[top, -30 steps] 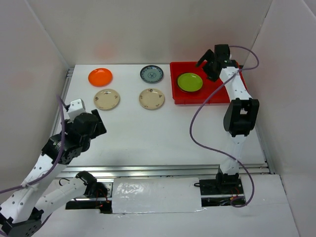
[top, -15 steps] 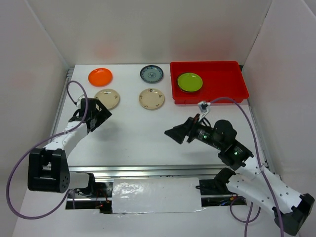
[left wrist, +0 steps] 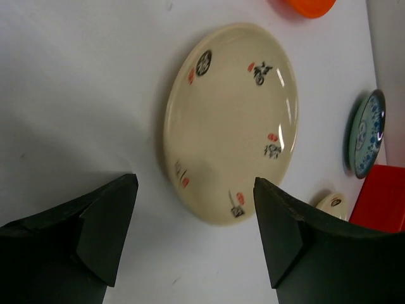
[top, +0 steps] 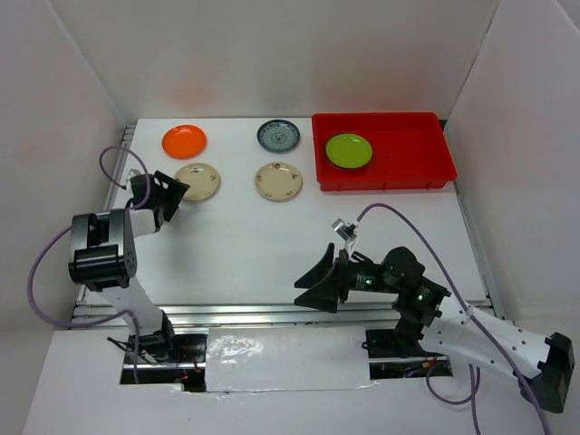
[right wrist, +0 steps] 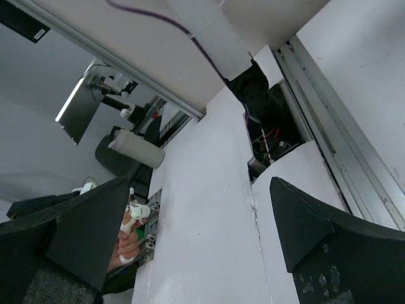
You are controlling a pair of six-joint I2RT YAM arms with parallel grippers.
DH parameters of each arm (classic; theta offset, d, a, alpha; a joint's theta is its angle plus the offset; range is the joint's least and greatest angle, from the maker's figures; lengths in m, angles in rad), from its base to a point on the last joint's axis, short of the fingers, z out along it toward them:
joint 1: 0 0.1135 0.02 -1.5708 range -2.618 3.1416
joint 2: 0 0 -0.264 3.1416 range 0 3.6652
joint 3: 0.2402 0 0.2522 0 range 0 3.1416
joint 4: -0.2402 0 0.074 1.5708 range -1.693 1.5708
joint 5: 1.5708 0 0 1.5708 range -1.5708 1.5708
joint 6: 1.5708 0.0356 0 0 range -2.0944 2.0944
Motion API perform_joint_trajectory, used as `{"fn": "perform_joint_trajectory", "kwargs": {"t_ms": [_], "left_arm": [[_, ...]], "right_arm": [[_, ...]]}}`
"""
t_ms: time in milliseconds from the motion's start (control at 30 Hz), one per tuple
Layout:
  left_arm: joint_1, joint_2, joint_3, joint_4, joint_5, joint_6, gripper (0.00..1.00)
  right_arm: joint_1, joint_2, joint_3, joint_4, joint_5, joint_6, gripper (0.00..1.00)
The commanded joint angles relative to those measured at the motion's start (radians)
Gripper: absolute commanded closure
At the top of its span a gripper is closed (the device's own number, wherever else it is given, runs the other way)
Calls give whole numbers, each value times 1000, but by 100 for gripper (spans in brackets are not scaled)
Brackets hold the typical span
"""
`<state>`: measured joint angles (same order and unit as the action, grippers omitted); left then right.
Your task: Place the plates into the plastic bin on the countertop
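On the white countertop (top: 245, 240) lie an orange plate (top: 184, 140), a grey-blue patterned plate (top: 277, 136) and two cream patterned plates (top: 197, 181) (top: 278, 181). A lime green plate (top: 348, 150) sits in the red plastic bin (top: 408, 156) at the back right. My left gripper (top: 168, 192) is open at the left cream plate's near-left rim. In the left wrist view the cream plate (left wrist: 231, 120) has its near edge between the spread tips of the left gripper (left wrist: 193, 185). My right gripper (top: 314, 285) hangs open and empty near the front edge.
White walls close in the table on three sides. A metal rail (top: 272, 313) runs along the front edge. The right wrist view looks past the open right gripper (right wrist: 199, 209) at a white board (right wrist: 215, 240) and the room outside. The right arm's purple cable (top: 426, 213) loops over the right side.
The right arm has pulled back from the red bin to the front edge, leaving the green plate in it. The left gripper has come down to the left cream plate.
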<state>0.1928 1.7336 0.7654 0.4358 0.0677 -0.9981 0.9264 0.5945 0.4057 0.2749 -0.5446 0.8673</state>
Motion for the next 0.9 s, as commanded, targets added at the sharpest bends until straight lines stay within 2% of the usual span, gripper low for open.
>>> {"fn": "perform_joint_trajectory", "kwargs": {"t_ms": [0,33,100,167,200,267,300,333,400,533,567,600,667,733,867], "left_arm": [[-12,104,115,-93,-11,32,13],[-13,115,139,-155,-28,33,25],[-27,133,190,-205,-57,35,40],[-35,138,199,-221,-63,36,46],[-35,139,202,-229,-63,29,60],[-29,155,222,-271,-60,12,75],[-23,161,230,-290,-62,7,94],[-18,167,247,-314,-62,0,100],[-13,137,253,-429,-51,-36,100],[-104,-116,178,-627,-254,-68,100],[-181,-244,172,-666,-302,-51,100],[-246,-309,164,-707,-354,-30,100],[-375,-443,153,-761,-368,16,100],[-479,-541,135,-831,-367,26,100],[-608,-693,81,-845,-313,81,100]], "right_arm": [[41,-30,13,29,79,-13,0],[45,-35,12,23,90,-14,0],[51,-48,10,6,106,-16,0],[51,-61,12,-6,118,-17,0],[52,-65,13,-9,130,-16,0],[51,-71,18,-23,138,-16,0],[51,-73,25,-32,141,-20,0],[51,-73,30,-45,152,-27,0],[46,-70,51,-103,188,-39,0],[29,0,145,-294,430,-67,0],[22,55,165,-356,540,-64,0],[16,83,204,-371,608,-70,0],[-20,176,234,-369,687,-89,0],[-78,235,257,-327,692,-119,0],[-218,414,309,-249,586,-116,0]]}}
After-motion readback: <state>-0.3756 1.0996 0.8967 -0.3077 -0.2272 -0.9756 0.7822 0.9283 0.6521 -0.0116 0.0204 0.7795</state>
